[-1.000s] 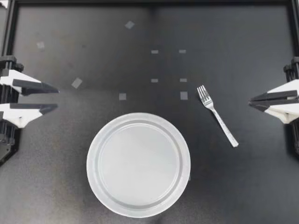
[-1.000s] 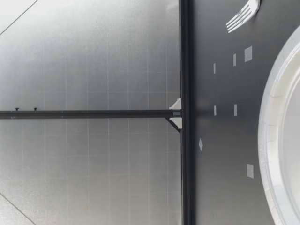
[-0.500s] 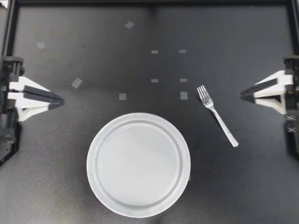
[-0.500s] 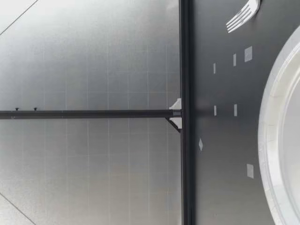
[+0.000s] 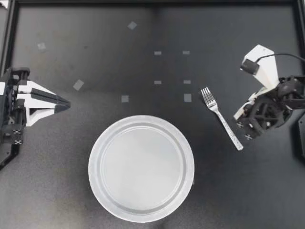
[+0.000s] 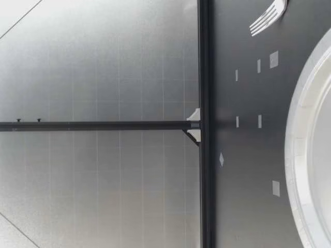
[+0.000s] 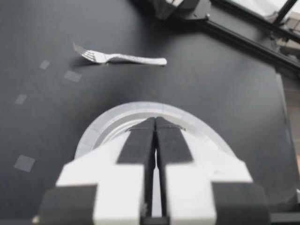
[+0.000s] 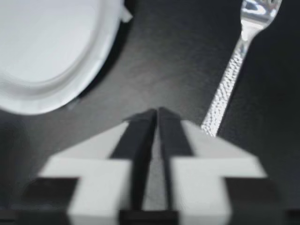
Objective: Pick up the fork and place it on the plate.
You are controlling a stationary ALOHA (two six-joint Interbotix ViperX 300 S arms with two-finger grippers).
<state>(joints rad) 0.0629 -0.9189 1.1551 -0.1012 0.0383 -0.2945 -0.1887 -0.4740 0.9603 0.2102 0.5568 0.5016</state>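
Note:
A silver fork lies on the black table to the right of the white plate, tines toward the far side. My left gripper sits at the left edge, shut and empty, pointing at the plate with the fork far beyond. My right gripper is tipped down beside the fork's handle end, its fingers hidden under the wrist there. In the right wrist view my right gripper is slightly open and empty, and the fork runs ahead just beside one finger. The low view shows fork tines and plate rim.
Small grey tape squares mark the table behind the plate and fork. A black frame rail runs along the far edge, with side rails at both ends.
My right arm has swung in from the right edge and tipped down over the fork's handle end. My left gripper has closed and crept slightly toward the middle.

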